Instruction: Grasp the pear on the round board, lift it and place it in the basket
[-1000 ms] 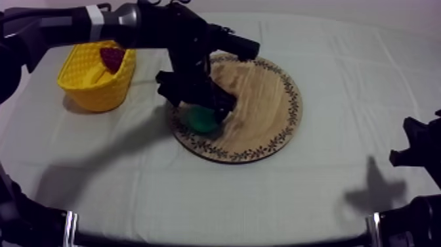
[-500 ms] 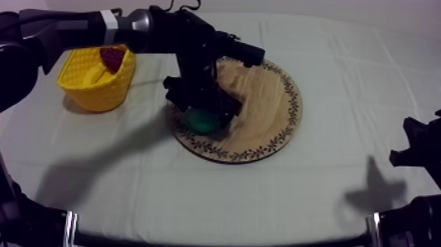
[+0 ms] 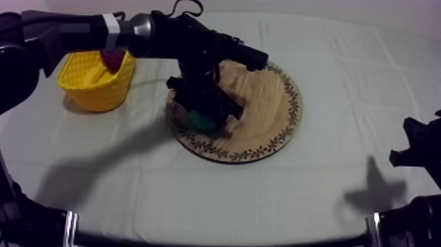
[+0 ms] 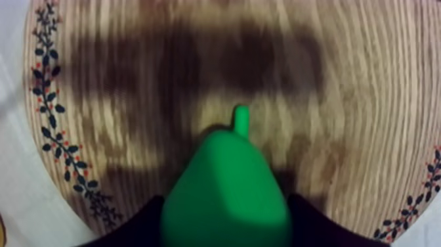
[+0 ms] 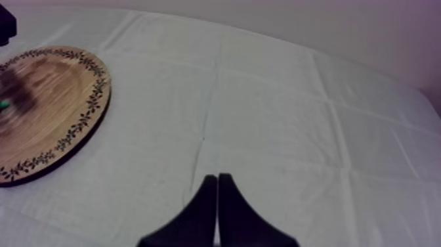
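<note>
The left gripper (image 3: 209, 113) hugs the smooth green pear (image 4: 226, 194), one black finger (image 4: 141, 226) tight on each side; the pear sits on the round wooden board (image 3: 269, 98) with its leafy rim; the right gripper (image 5: 217, 187) is pinched together, holding nothing, above the cloth (image 5: 275, 131).

One round wooden board (image 3: 269, 112) and one yellow basket (image 3: 92, 92), both on one table (image 3: 341, 66) under a grey-white cloth. Makes three pieces of toy fruit countable: one green pear (image 4: 226, 190) on the board, and one small red fruit (image 3: 113, 60) and one yellow banana in the basket. Two arms, hence two grippers: one left gripper (image 3: 207, 112) at the pear and one right gripper (image 5: 216, 190) over bare cloth, each with two black fingers.
</note>
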You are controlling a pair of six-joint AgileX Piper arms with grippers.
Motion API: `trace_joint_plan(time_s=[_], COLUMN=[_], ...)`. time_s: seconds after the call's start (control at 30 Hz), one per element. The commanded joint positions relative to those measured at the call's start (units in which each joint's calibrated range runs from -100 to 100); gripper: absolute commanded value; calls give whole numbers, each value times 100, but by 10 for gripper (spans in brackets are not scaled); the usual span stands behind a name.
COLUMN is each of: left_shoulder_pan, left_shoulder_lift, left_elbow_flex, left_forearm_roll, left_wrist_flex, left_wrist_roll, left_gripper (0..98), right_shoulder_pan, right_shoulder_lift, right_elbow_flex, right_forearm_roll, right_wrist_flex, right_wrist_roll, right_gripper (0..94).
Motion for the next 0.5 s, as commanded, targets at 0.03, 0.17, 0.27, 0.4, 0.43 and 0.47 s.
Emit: trace_joint_plan(time_s=[0.03, 0.17, 0.27, 0.4, 0.43, 0.47], left_shoulder_pan=[-4, -18, -66, -148, -173, -199], left_shoulder_lift=[66, 69, -83, -513, -651, -791], left_elbow_flex=[-54, -124, -118, -121, -102, -68], left_forearm_roll=[-7, -85, -151, -267, -295, -319], left_wrist_flex=[53, 133, 204, 542, 628, 695], left_wrist_roll=[4, 12, 16, 11, 2, -11], left_gripper=[558, 541, 553, 596, 604, 609], right_shoulder_pan=[1, 1, 1, 1, 1, 1], right_shoulder_lift=[1, 1, 1, 1, 1, 1], right_elbow_flex=[5, 5, 5, 5, 5, 5], right_forearm_roll=[0, 0, 0, 0, 0, 0], right_wrist_flex=[-1, -1, -1, -1, -1, -1], right_wrist_roll=[-3, -3, -2, -1, 0, 0], right_gripper=[5, 5, 5, 5, 5, 5])
